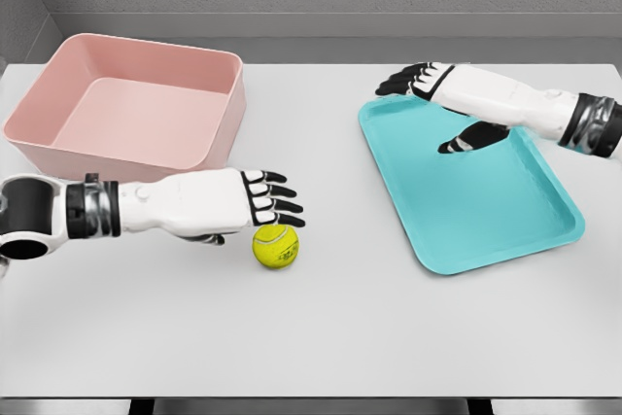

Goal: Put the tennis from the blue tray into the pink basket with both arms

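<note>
A yellow-green tennis ball [275,246] lies on the white table, between the two containers and outside both. My left hand [264,197] hovers just above and left of it, fingers stretched flat and holding nothing. The blue tray [486,203] lies at the right with nothing in it. Over the tray's far left corner my right hand [420,94] hangs with its fingers spread and its thumb pointing down over the tray floor. The pink basket [225,128] stands at the far left and holds nothing.
The white table [321,337] runs to a front edge at the bottom of the view. A grey wall rises behind the table's far edge.
</note>
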Controlling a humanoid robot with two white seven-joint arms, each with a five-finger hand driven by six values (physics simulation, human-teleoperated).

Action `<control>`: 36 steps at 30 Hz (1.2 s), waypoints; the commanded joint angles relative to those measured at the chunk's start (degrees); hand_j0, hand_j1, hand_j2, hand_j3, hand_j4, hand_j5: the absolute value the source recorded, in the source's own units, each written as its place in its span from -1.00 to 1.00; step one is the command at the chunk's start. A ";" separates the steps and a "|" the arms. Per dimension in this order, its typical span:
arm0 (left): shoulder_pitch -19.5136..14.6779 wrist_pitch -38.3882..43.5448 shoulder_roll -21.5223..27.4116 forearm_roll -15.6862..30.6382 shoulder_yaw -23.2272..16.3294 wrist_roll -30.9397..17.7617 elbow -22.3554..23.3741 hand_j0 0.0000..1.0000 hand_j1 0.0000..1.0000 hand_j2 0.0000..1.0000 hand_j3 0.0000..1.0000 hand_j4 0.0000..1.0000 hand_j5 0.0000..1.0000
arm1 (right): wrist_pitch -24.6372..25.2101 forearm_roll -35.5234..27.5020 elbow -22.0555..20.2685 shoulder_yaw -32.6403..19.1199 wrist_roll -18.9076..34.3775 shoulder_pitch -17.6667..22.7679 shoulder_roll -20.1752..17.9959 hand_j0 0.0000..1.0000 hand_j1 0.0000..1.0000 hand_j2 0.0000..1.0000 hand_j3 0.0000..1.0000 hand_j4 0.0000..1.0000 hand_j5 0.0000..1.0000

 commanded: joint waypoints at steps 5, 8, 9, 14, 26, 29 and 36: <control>-5.89 0.06 -0.31 1.22 -1.27 -2.74 -0.02 1.00 1.00 1.00 1.00 1.00 1.00 | 0.01 -0.41 0.69 -1.09 -3.02 0.09 -2.81 1.00 1.00 1.00 1.00 1.00 1.00; -6.68 0.06 0.30 5.87 -2.14 -1.86 -0.02 1.00 1.00 1.00 1.00 1.00 1.00 | 0.01 -0.41 0.69 -0.83 -3.10 0.79 -2.99 1.00 1.00 1.00 1.00 1.00 1.00; -6.68 0.06 0.21 9.04 -3.55 -1.69 -0.02 1.00 1.00 1.00 1.00 1.00 1.00 | 0.01 -0.41 0.69 -0.83 -3.10 1.32 -2.99 1.00 1.00 1.00 1.00 1.00 1.00; -6.50 0.06 1.36 12.56 -9.08 -1.25 -0.02 1.00 1.00 1.00 1.00 1.00 1.00 | 0.01 -0.41 0.69 -0.74 -3.37 1.85 -3.08 1.00 1.00 1.00 1.00 1.00 1.00; -11.07 0.06 -1.54 9.75 -11.11 -6.70 0.06 1.00 1.00 1.00 1.00 1.00 1.00 | 0.01 -0.41 0.95 -0.83 -3.19 2.29 -3.96 1.00 1.00 1.00 1.00 1.00 1.00; -11.34 0.06 0.57 10.01 -11.11 -6.96 0.06 1.00 1.00 1.00 1.00 1.00 1.00 | 0.01 -0.41 1.04 -0.92 -3.19 2.29 -3.96 1.00 1.00 1.00 1.00 1.00 1.00; -11.60 0.06 -0.14 10.45 -11.11 -10.30 0.06 1.00 1.00 1.00 1.00 1.00 1.00 | 0.02 -0.41 1.22 -1.01 -3.28 2.38 -4.84 1.00 1.00 1.00 1.00 1.00 1.00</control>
